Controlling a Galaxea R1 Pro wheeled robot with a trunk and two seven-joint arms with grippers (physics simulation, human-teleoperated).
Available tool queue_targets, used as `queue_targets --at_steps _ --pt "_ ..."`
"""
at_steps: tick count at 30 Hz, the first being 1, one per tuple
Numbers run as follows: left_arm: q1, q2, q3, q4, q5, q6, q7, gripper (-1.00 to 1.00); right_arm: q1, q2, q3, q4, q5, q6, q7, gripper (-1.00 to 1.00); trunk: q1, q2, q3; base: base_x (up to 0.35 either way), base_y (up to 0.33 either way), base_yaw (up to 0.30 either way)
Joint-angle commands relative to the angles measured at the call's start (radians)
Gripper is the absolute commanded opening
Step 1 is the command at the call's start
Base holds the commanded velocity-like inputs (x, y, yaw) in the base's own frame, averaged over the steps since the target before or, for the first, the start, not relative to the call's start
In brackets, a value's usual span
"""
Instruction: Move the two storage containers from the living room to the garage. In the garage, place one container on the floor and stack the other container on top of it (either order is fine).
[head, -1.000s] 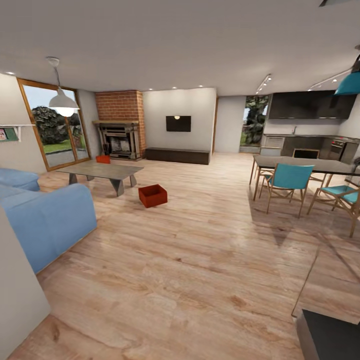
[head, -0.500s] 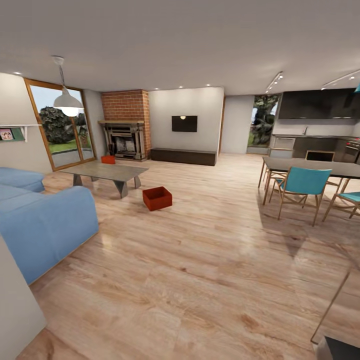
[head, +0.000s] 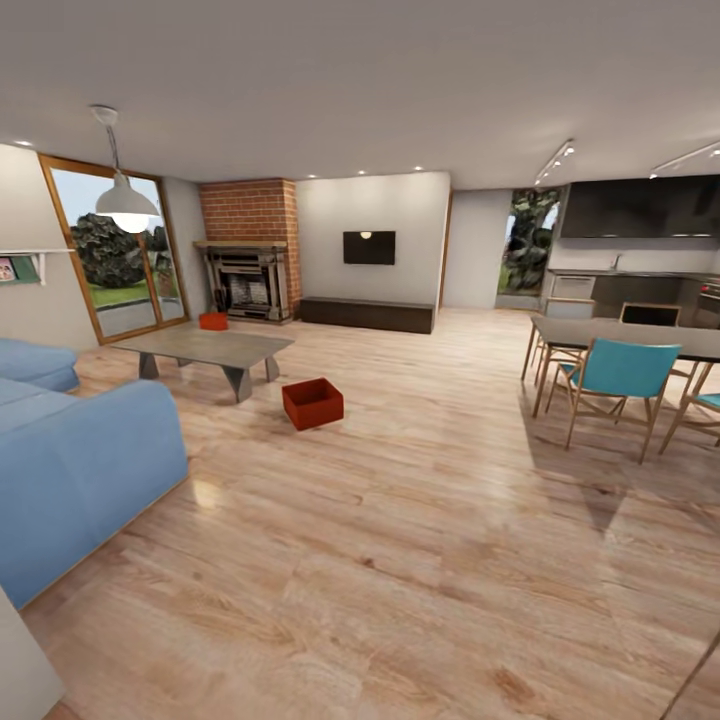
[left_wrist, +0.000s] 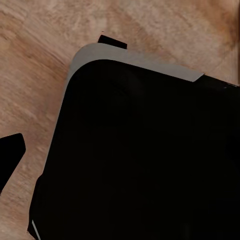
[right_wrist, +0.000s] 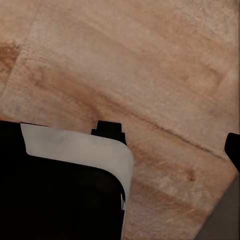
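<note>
Containers sit ahead of me: one (head: 313, 402) on the wood floor (head: 420, 520), another (head: 213, 320) beyond the low table (head: 205, 347); my claws' openings I cannot tell.

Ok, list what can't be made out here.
- Far bin, head view: partly behind the low table; too small to see inside.
- Sofa, head view: cut off by the picture's left edge.
- Left and right grippers, wrist views: the robot's dark body blocks much of each view; open or shut can't be told.
- Garage: not seen.
</note>
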Motion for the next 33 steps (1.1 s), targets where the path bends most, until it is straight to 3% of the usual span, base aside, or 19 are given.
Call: queue_targets --at_steps 1,33 --pt "0.000 0.000 0.001 0.000 0.004 -0.002 0.000 1.00 -0.001 0.000 0.005 0.003 0.004 -0.006 0.001 1.00 0.001 0.000 -0.001 0.323 0.000 0.000" --pt "0.000 0.001 0.001 0.000 0.004 -0.002 0.000 1.00 -0.001 0.000 0.005 0.003 0.004 -0.007 0.002 1.00 0.001 0.000 -0.001 0.323 0.000 0.000"
